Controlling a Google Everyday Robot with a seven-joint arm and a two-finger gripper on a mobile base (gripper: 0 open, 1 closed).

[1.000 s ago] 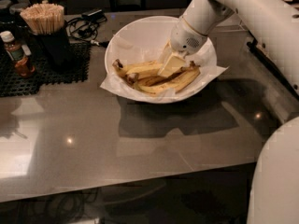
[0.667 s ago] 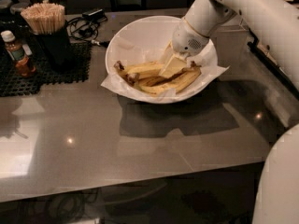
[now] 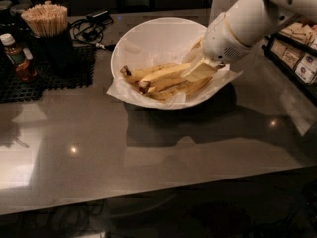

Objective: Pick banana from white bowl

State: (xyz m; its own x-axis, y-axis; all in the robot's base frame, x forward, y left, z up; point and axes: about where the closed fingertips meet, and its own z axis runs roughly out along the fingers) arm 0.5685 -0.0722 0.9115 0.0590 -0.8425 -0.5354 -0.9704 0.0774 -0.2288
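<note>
The white bowl (image 3: 143,33), lined with crinkled white paper, stands at the back middle of the grey table. Several bananas lie in its near half. The thickest, smooth yellow banana (image 3: 161,73) lies across the top of the pile, its dark tip to the left. My gripper (image 3: 199,71) reaches down into the bowl from the upper right and sits on the right ends of the bananas, touching or nearly touching them. The white wrist above it hides the bowl's right rim.
A black cup of wooden sticks (image 3: 45,23) and a small sauce bottle (image 3: 16,57) stand on a black mat (image 3: 54,76) at the left. Cables (image 3: 91,26) lie to the left of the bowl. A rack of packets (image 3: 297,46) stands at the right edge.
My gripper and wrist have shifted a little to the right inside the bowl. The top banana has shifted with them.
</note>
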